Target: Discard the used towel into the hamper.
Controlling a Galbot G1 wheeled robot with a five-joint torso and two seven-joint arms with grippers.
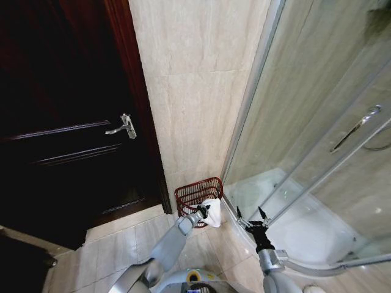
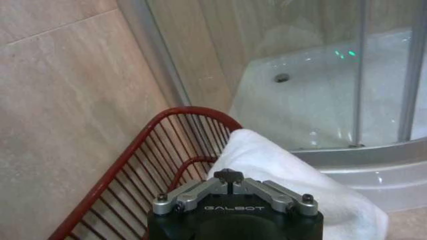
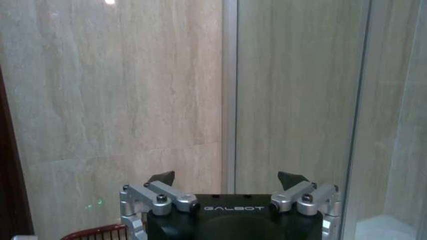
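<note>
The hamper (image 1: 194, 192) is a small dark red wire basket on the floor against the tiled wall, beside the shower enclosure. My left gripper (image 1: 204, 212) is shut on a white towel (image 1: 211, 214) and holds it at the hamper's front right rim. In the left wrist view the towel (image 2: 287, 175) bulges out from the shut left gripper (image 2: 231, 176), just beside the hamper's rim (image 2: 193, 111). My right gripper (image 1: 250, 214) hangs open with nothing in it, to the right, in front of the shower tray. In the right wrist view the right gripper (image 3: 227, 177) faces the wall.
A dark wooden door (image 1: 61, 122) with a silver handle (image 1: 124, 126) stands to the left. The glass shower enclosure (image 1: 317, 122) with its curved white tray (image 1: 305, 226) takes up the right side. Tiled floor (image 1: 116, 244) lies in front of the hamper.
</note>
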